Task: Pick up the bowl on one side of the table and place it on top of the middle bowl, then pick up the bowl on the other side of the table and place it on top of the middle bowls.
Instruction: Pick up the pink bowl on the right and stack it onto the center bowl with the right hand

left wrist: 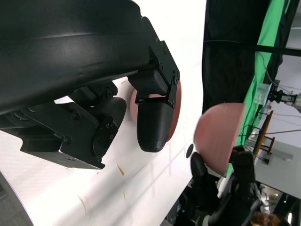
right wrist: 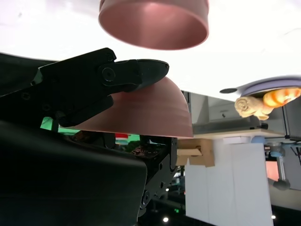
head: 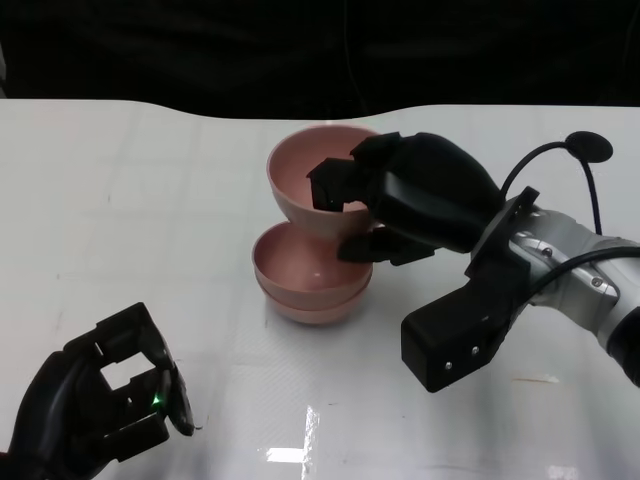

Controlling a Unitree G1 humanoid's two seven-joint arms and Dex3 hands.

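Two pink bowls sit nested as a stack (head: 303, 285) in the middle of the white table (head: 130, 200). My right hand (head: 410, 200) grips a third pink bowl (head: 305, 175) by its right rim. It holds that bowl tilted just above the stack's far edge. The right wrist view shows the held bowl (right wrist: 150, 113) under my fingers (right wrist: 94, 80), with the stack (right wrist: 155, 23) close beyond it. My left hand (head: 105, 405) rests at the near left of the table, away from the bowls, with its fingers apart and nothing in them. In the left wrist view the held bowl (left wrist: 218, 136) is in the distance.
A black cable runs along my right forearm. The table's far edge (head: 200, 108) meets a dark background. Bare white tabletop lies to the left of the stack and in front of it.
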